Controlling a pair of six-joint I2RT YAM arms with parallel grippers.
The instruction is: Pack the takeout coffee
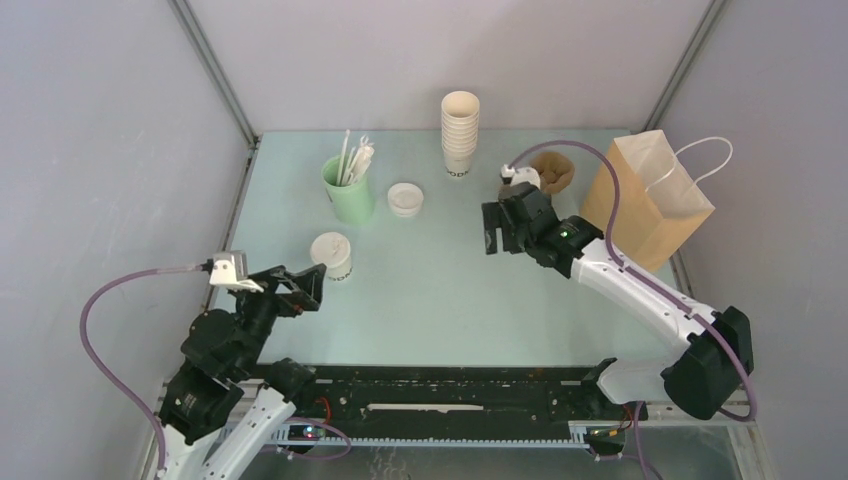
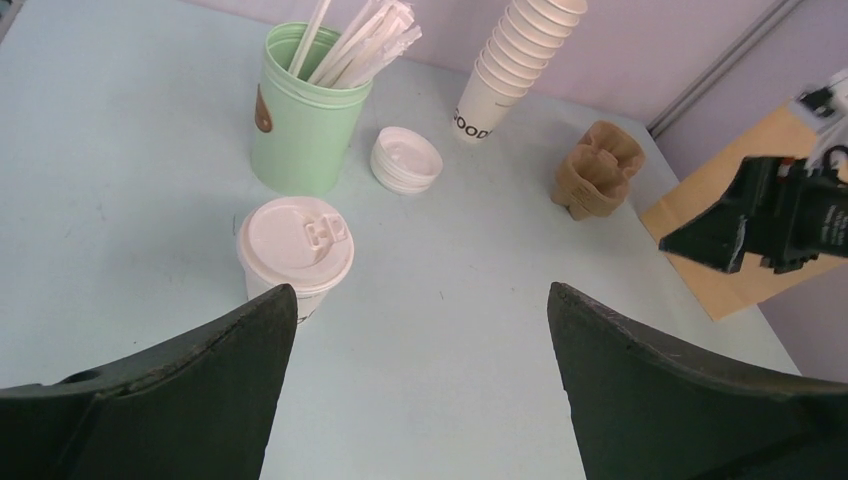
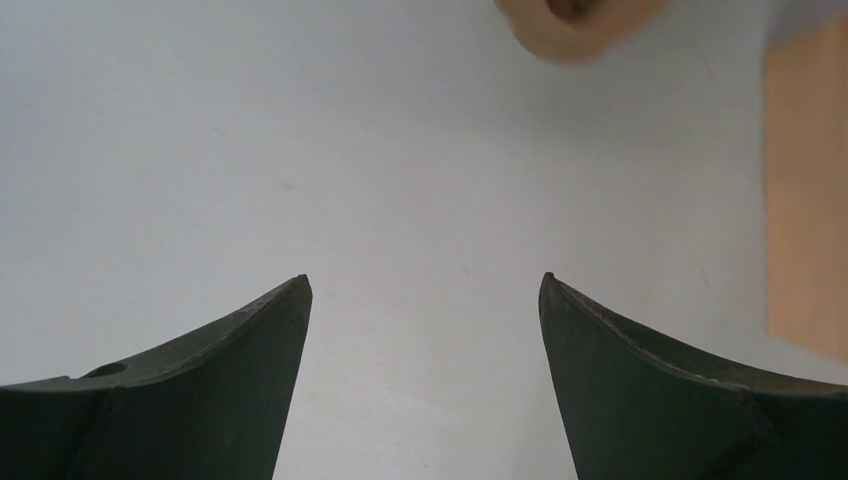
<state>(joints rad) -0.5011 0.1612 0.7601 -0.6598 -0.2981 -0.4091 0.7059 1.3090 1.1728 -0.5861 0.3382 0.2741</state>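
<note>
The takeout coffee (image 1: 331, 255) is a small white paper cup with a white lid, upright on the pale table left of centre. In the left wrist view the coffee (image 2: 295, 250) stands just past my left finger's tip, outside the gap. My left gripper (image 1: 308, 287) is open and empty, close to the cup on its near side, and nothing but table lies in the gap of this gripper (image 2: 420, 290). My right gripper (image 1: 497, 228) hovers open and empty over the table near the brown cup carrier (image 1: 553, 170), with only bare table below this gripper (image 3: 425, 280).
A brown paper bag (image 1: 648, 195) with white handles stands open at the right. A mint-green cup of straws (image 1: 348, 190), a stack of lids (image 1: 405, 199) and a tall stack of white cups (image 1: 460, 132) stand at the back. Grey walls enclose the table.
</note>
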